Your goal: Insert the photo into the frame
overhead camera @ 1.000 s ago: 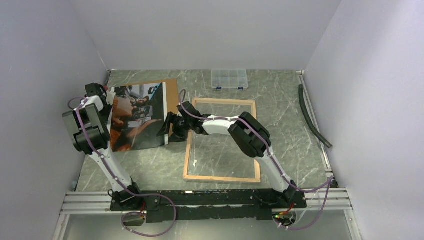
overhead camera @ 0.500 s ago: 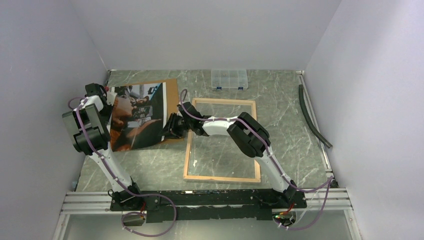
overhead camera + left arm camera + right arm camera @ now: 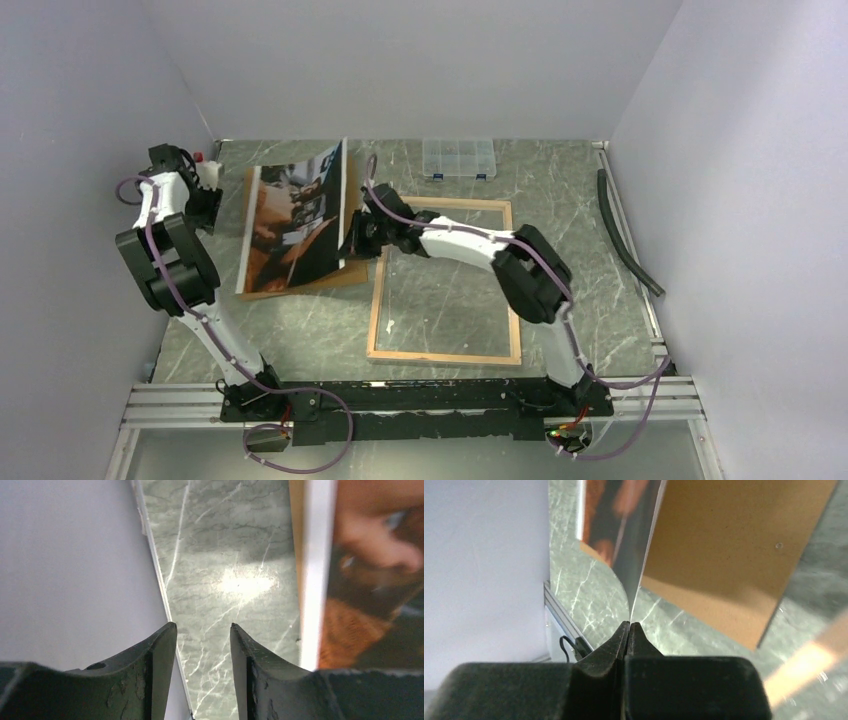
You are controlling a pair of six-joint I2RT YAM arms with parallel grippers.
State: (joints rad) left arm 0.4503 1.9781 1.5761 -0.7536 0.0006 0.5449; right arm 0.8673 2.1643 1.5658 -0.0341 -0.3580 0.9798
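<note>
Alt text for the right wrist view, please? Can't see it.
The right gripper is shut on the edge of the photo, which stands up from its tips, seen nearly edge-on. To the right, a brown backing board lies on the green marble table.

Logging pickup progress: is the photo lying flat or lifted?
The photo is lifted and tilted: the right hand, shut on its right edge, holds it off the brown board.

I see a green marbled table (image 3: 300,335). Flat on it lie the wood-edged frame (image 3: 445,356), a brown backing board (image 3: 729,565) to its left, a clear compartment box (image 3: 458,158) at the far edge, and a black hose (image 3: 625,235) along the right.
</note>
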